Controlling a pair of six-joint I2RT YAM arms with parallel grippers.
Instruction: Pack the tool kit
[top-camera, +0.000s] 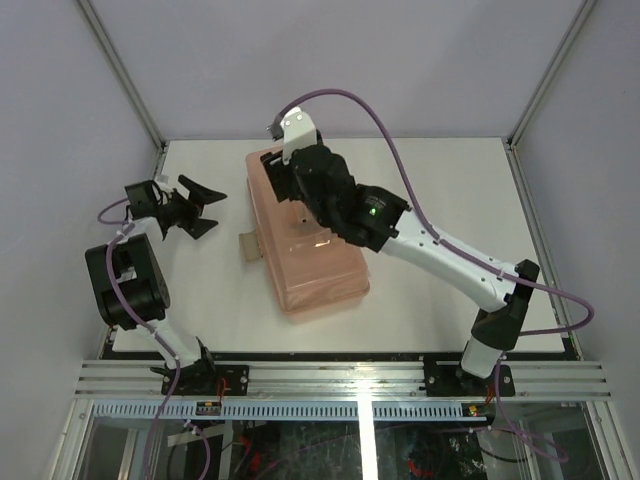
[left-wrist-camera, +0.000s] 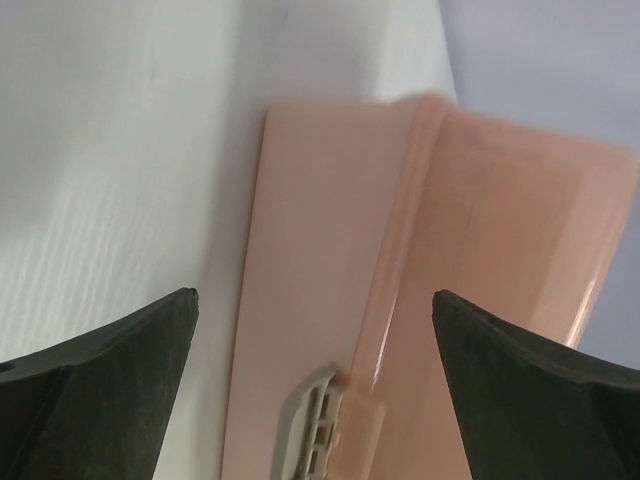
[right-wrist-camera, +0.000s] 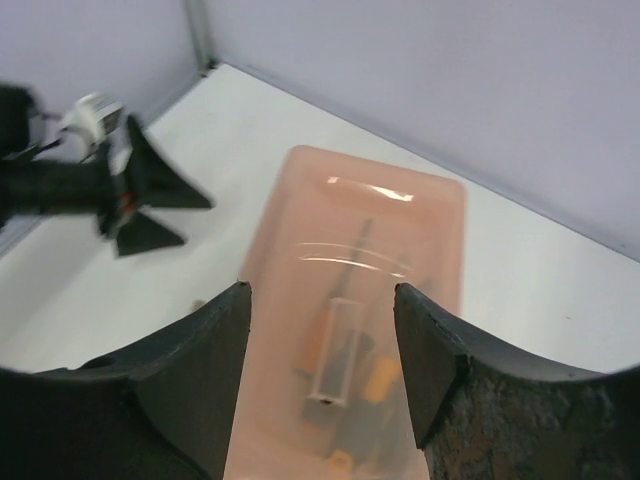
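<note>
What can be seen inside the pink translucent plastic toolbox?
Through the closed salmon-pink translucent plastic toolbox, only blurred shapes show: a long dark tool and an orange piece. Which tools they are cannot be told.

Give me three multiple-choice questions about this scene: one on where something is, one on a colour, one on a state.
1. Where is the left gripper?
A. beside the toolbox, apart from it
B. inside it
C. resting on its lid

2. What colour is the toolbox?
A. blue
B. pink
C. green

3. How do the left gripper's jaws stand?
A. shut
B. clamped on the toolbox
C. wide open

Answers: 1 A, bare table shows between them; 2 B, it is pink in every view; 3 C, the fingers stand far apart with nothing between them.
</note>
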